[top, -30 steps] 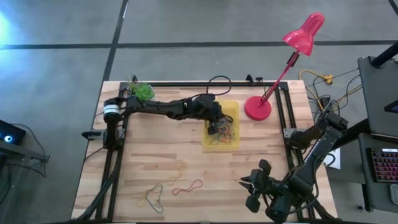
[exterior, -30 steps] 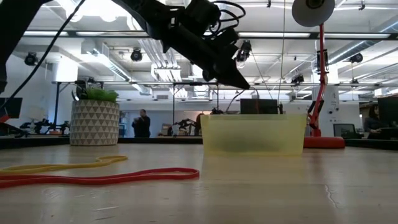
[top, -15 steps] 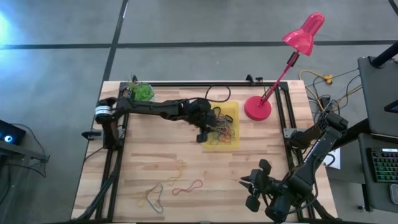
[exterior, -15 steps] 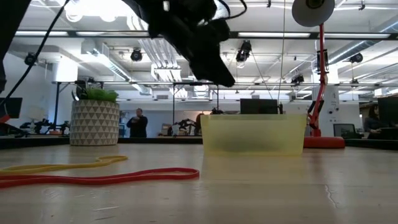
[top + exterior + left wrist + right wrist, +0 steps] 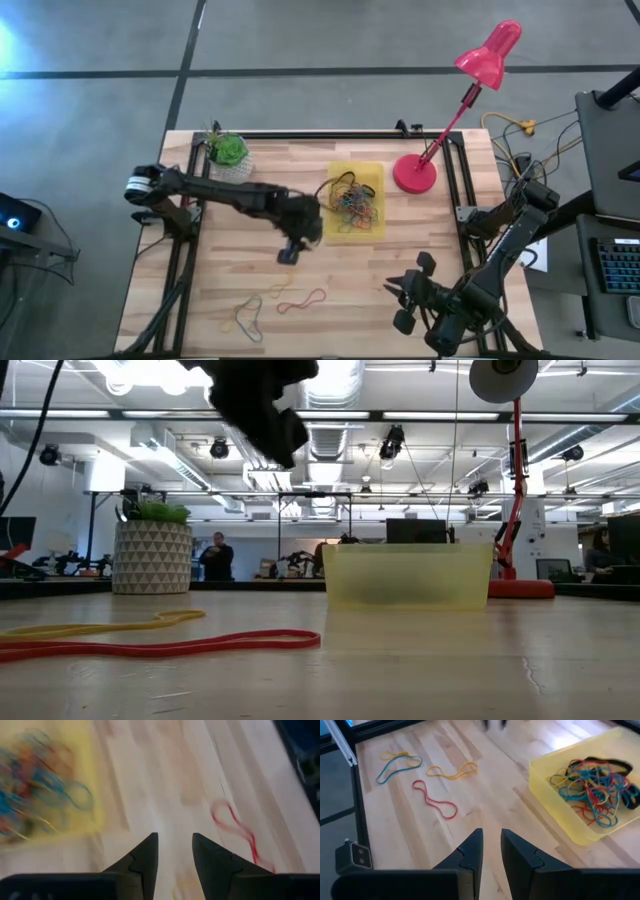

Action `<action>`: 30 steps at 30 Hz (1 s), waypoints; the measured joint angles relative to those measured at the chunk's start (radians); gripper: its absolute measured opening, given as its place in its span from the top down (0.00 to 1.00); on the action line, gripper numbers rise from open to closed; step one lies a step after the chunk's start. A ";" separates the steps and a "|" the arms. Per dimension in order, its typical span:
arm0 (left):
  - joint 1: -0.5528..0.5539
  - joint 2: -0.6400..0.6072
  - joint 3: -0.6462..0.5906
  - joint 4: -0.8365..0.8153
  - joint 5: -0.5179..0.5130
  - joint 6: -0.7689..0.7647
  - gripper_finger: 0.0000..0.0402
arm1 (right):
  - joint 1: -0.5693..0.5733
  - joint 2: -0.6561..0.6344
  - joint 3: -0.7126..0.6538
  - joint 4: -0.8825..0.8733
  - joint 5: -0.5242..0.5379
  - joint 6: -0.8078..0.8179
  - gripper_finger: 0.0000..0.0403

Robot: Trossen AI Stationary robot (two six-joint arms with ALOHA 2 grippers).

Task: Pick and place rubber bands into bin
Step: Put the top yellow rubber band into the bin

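Our left hand (image 5: 288,252) hangs spread and empty just off the bin (image 5: 372,172); the loose bands (image 5: 302,299) lie nearer us on the bench (image 5: 220,270), the red one's long axis slanting; the right hand (image 5: 491,851), nearly pressed together, waits further off

Bright overhead light — left-wrist view motion-blurred

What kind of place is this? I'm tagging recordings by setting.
Probably a robotics lab or open workshop: the wooden table sits in a black frame with arms mounted on it, and the low view shows exposed ceiling ducts, strip lights, and a person among benches behind.
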 joint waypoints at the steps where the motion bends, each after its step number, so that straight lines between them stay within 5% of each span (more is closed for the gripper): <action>1: -0.014 -0.006 -0.022 -0.011 0.000 0.003 0.74 | 0.000 0.000 0.000 0.001 0.008 -0.004 0.85; 13: -0.123 -0.025 -0.302 -0.039 -0.115 0.089 0.74 | 0.001 0.000 -0.004 0.004 0.011 -0.018 0.85; 30: -0.182 -0.007 -0.378 0.121 -0.161 0.300 0.74 | -0.001 0.000 -0.004 0.011 0.011 0.006 0.85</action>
